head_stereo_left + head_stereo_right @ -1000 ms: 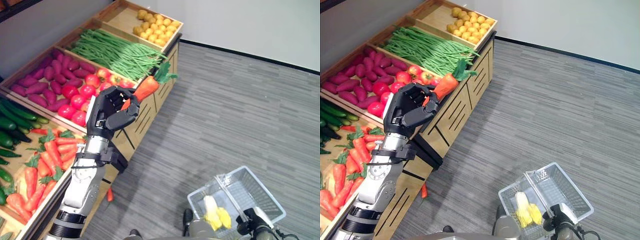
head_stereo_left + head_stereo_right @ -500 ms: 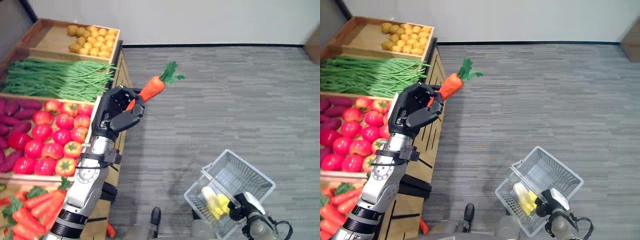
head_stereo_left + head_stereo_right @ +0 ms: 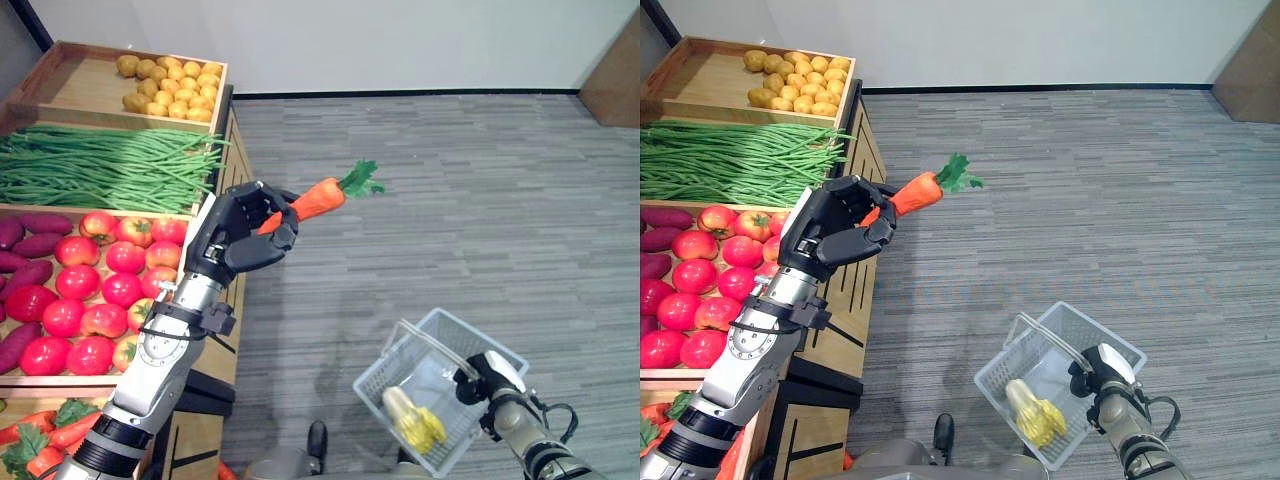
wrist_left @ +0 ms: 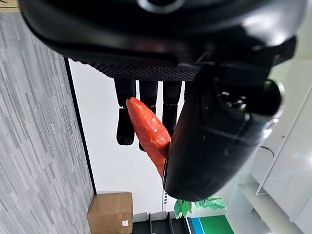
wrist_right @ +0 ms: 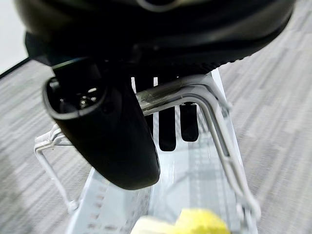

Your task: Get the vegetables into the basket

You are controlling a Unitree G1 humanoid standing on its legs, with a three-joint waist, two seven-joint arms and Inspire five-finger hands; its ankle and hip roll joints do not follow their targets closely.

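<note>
The left hand [image 3: 243,226] has its fingers and thumb curled round the lower half of a carrot [image 3: 310,199], and the left wrist view shows the same grip from close by: the orange root [image 4: 148,134] wedged between the thumb and the row of fingers. The carrot's long axis runs up and away from the hand, its tip buried in the grip and its green top [image 3: 362,179] pointing out over the grey floor [image 3: 480,190], clear of the wooden produce stand [image 3: 222,300].

The basket [image 3: 432,388] hangs low on the robot's right, well apart from the carrot and below it. The right hand [image 3: 487,376] is curled round the basket's wire handle [image 5: 187,95] — the right wrist view shows the handle passing between its thumb and fingers. Something yellow [image 3: 1034,413] already lies in the basket's bottom.

The relation that matters for the coming move is this one: from the left hand, the basket lies across the body to the right and downward, with open floor between them. The carrot is in the left hand and nowhere near the rim yet, so I judge the carry to be underway but the drop not yet due. The gap could be closed from either side — the left arm swinging down and across, or the right arm bringing the basket up under it. Since the carrot sticks out leaf-end first, that end would likely cross the rim before the root, and letting go too soon would put it on the floor.
</note>
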